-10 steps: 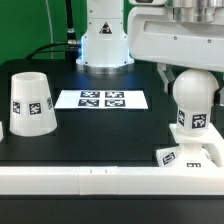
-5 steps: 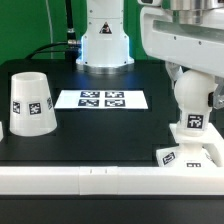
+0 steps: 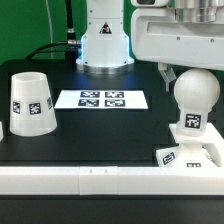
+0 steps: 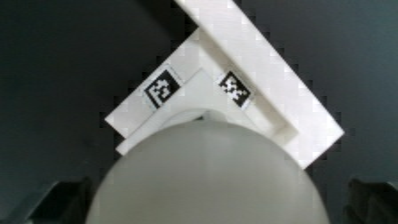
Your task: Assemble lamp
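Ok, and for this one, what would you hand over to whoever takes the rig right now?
Gripper: its fingers flank the bulb from above; the views do not show whether they clamp it.
The bulb stands upright on the square base, at the exterior view's right; full seating is unclear.
The shade stands alone, wide end down, at the exterior view's left.
Left: confirm the bulb is seated, then fit the shade over it.

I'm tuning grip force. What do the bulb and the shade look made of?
Bulb: probably hard white plastic, smooth and slightly glossy, with soft shading across its round surface. Shade: probably the same plastic, more matte and evenly white, with a printed marker on its side.
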Tool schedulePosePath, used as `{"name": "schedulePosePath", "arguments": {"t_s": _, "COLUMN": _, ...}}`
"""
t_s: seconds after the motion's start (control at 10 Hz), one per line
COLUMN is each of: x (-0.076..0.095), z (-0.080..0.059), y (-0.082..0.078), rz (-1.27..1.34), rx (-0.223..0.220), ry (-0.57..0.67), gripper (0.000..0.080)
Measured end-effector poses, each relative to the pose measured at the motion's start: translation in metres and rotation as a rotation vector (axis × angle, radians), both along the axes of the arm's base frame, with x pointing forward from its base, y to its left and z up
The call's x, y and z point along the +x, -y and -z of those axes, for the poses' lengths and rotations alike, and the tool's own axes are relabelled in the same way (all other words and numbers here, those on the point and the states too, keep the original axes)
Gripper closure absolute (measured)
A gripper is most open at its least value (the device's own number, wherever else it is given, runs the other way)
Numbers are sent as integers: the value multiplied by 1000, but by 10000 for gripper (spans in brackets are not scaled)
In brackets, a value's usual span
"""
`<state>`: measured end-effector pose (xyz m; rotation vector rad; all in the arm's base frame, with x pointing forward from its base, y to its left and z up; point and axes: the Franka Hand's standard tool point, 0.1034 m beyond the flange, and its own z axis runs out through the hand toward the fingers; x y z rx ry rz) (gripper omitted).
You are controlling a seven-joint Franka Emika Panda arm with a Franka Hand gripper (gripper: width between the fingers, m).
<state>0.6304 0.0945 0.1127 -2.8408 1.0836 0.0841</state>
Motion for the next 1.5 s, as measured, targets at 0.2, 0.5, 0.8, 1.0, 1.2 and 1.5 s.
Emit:
{"name": "schedulePosePath", "arguments": {"t_s": 0.2, "x": 0, "z": 0, "y": 0, "rz": -148, "rx": 2, "ry": 17, "gripper": 100}}
{"name": "schedulePosePath", "arguments": {"t_s": 0.5, "x": 0, "z": -2, "y": 2, "rz": -439, "rx": -24, "ry": 48, "gripper": 100}}
{"name": "schedulePosePath", "arguments": {"t_s": 0.8, "x": 3, "z": -8, "y": 0, "rz": -802, "rx": -42, "ry": 99, "gripper": 100}}
{"name": "schedulePosePath", "arguments": {"t_s": 1.0, "x": 4, "z": -8, "y": 2, "rz": -999, "rx": -41, "ry": 118, "gripper": 100}}
{"name": "schedulePosePath", "arguments": {"t_s": 1.2, "x": 3, "z": -7, "y": 3, "rz": -1106, "rx": -40, "ry": 124, "gripper": 100}}
{"name": "schedulePosePath", "arguments": {"t_s": 1.5, "x": 4, "z": -6, "y": 5, "rz": -1315, "rx": -50, "ry": 137, "gripper": 100}}
